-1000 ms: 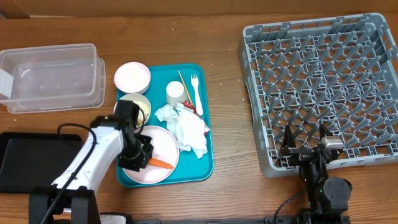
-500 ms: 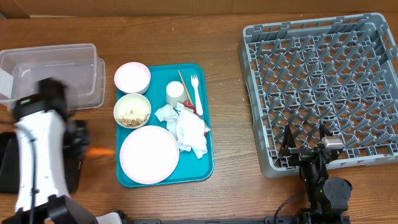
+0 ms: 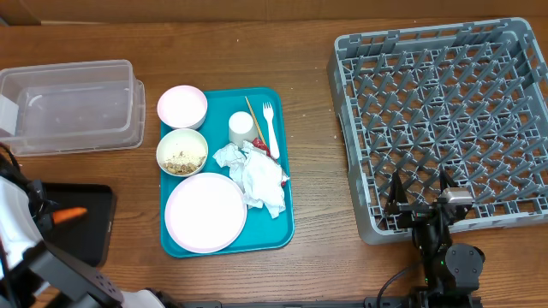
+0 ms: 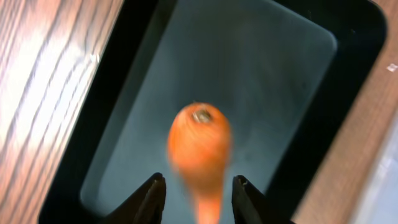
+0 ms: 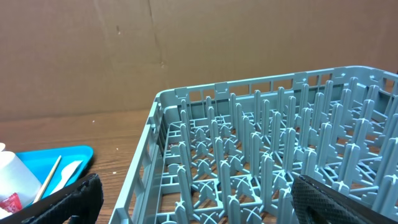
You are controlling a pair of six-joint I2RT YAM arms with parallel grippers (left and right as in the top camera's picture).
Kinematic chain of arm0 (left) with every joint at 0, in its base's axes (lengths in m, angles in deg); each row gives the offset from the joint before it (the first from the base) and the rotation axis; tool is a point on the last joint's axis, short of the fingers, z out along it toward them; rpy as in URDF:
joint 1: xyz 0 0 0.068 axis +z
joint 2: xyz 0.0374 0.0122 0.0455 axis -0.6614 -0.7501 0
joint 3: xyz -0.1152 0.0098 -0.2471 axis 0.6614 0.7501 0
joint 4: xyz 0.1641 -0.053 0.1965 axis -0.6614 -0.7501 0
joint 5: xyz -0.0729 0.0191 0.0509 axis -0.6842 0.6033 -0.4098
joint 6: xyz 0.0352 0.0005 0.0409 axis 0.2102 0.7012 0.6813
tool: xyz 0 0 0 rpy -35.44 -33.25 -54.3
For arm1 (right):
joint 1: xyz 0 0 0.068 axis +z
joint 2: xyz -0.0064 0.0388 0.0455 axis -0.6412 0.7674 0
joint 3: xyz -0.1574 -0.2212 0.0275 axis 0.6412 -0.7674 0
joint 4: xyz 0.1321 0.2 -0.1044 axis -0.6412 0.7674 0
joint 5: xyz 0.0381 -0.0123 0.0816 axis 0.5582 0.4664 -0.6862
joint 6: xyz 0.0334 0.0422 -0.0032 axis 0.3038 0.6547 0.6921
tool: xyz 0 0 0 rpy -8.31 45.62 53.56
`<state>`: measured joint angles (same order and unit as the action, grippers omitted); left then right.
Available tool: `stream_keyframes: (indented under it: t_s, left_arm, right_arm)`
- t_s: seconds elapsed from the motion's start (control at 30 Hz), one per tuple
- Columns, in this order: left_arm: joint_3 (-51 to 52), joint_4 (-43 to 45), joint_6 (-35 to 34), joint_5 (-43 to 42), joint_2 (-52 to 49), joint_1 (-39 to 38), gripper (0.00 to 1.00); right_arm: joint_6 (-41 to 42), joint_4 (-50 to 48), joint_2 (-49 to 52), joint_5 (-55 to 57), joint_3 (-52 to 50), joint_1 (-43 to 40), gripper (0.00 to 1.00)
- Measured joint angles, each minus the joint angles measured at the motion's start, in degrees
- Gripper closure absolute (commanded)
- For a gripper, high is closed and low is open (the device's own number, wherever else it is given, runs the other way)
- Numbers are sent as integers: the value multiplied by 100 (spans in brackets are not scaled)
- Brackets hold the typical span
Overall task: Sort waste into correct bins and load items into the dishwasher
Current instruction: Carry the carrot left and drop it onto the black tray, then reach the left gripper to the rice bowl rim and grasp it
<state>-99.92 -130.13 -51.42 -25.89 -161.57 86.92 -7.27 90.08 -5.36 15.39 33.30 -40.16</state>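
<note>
An orange carrot [image 3: 68,214] is over the black bin [image 3: 90,235] at the left front. In the left wrist view the carrot [image 4: 200,146] is blurred between my left gripper's [image 4: 198,186] fingers, with gaps on both sides, above the bin's floor [image 4: 261,74]. The left gripper [image 3: 51,215] is open. My right gripper [image 3: 419,190] is open and empty at the front edge of the grey dish rack [image 3: 445,111], which also fills the right wrist view [image 5: 261,155].
The teal tray [image 3: 287,218] holds a white plate [image 3: 205,212], a bowl of scraps [image 3: 181,151], a white bowl [image 3: 181,106], a cup [image 3: 241,127], a fork [image 3: 269,124], a chopstick [image 3: 253,114] and crumpled napkins [image 3: 257,175]. A clear bin [image 3: 73,103] stands at back left.
The left arm lifted the carrot off the white plate and swung it left over the black bin. Its fingers now stand apart from the carrot. The right arm has not moved.
</note>
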Motion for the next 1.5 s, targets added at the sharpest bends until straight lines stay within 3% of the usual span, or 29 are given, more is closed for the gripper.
stream_keyframes:
  t_s: [0.03,0.17,0.37,0.53,0.67,0.7,0.8,0.97,1.07,1.2,1.3,1.5]
  left_arm:
    - [0,92,162,164,-164,0,63]
    - [11,251,651,468,-577,0,46]
    - [-52,245,1279,372,-625,0,48]
    - [-994,-291,1869,-968,-470,-11,37]
    - [-1246,-393,2371,-2588,11,-61,35]
    - [-1257,-398,2581,-3075,136,-122,29]
    - [-1279,-424,3230,-4194,387,-553,2]
    - [-1279,-490,4266,-4843,586,-2070,0]
    - [-1279,-444,4621,-4454,588,-3261,0]
    - [-1281,-407,4793,-3154,507,-4743,0]
    - [-1281,-367,4833,-2103,284,-5346,0]
    - [-1281,-518,4948,-1384,-153,-5488,2]
  right_arm:
    - [2,-4,0,0,0,0,0]
    - [2,-4,0,2,0,0,0]
    - [4,-4,0,2,0,0,0]
    - [2,-7,0,2,0,0,0]
    - [2,-2,0,2,0,0,0]
    - [0,-7,0,2,0,0,0]
    - [2,-4,0,0,0,0,0]
    - [2,-7,0,2,0,0,0]
    - [0,-2,0,2,0,0,0]
    - [2,-2,0,2,0,0,0]
    - [0,-9,0,-2,0,0,0]
    - [2,-7,0,0,0,0,0]
